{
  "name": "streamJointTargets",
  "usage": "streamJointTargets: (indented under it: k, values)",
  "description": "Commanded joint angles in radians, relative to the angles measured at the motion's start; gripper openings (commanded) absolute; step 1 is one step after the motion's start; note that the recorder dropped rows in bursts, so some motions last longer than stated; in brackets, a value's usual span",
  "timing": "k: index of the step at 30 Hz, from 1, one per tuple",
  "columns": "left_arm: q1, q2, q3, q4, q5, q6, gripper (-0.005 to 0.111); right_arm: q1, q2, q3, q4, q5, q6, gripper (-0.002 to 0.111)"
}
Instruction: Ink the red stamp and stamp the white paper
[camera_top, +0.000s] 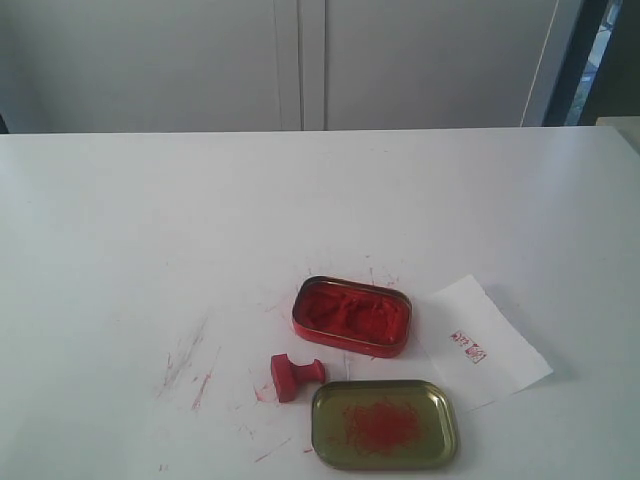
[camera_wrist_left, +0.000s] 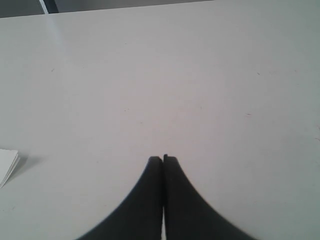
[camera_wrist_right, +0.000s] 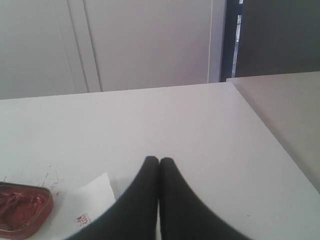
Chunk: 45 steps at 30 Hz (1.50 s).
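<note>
The red stamp (camera_top: 292, 375) lies on its side on the table, left of the gold lid. The white paper (camera_top: 485, 343) (camera_wrist_right: 85, 205) sits right of the red ink tin and bears a small red print (camera_top: 468, 347) (camera_wrist_right: 82, 219). Neither gripper appears in the exterior view. My left gripper (camera_wrist_left: 163, 159) is shut, empty, over bare tabletop. My right gripper (camera_wrist_right: 159, 160) is shut, empty, held high above table height.
The open red ink tin (camera_top: 352, 315) (camera_wrist_right: 22, 209) sits mid-table. Its gold-olive lid (camera_top: 384, 424), smeared red inside, lies at the front edge. Red scratches (camera_top: 195, 365) mark the tabletop. A white stack's corner (camera_wrist_left: 7, 165) shows in the left wrist view. A second table (camera_wrist_right: 285, 110) adjoins on the right.
</note>
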Motion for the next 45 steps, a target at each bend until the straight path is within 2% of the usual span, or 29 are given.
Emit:
streamJointTargets:
  k: [1, 24, 45]
  values:
    - [-0.001, -0.003, 0.004, -0.009, 0.003, 0.000, 0.000, -0.004, -0.006, 0.046, -0.011, -0.031, -0.001, 0.000]
    - [-0.001, -0.003, 0.004, -0.009, 0.003, 0.000, 0.000, -0.004, -0.006, 0.301, -0.004, -0.166, 0.000, 0.000]
    - [-0.001, -0.003, 0.004, -0.009, 0.003, 0.000, 0.000, -0.004, -0.006, 0.301, -0.004, -0.197, -0.002, 0.000]
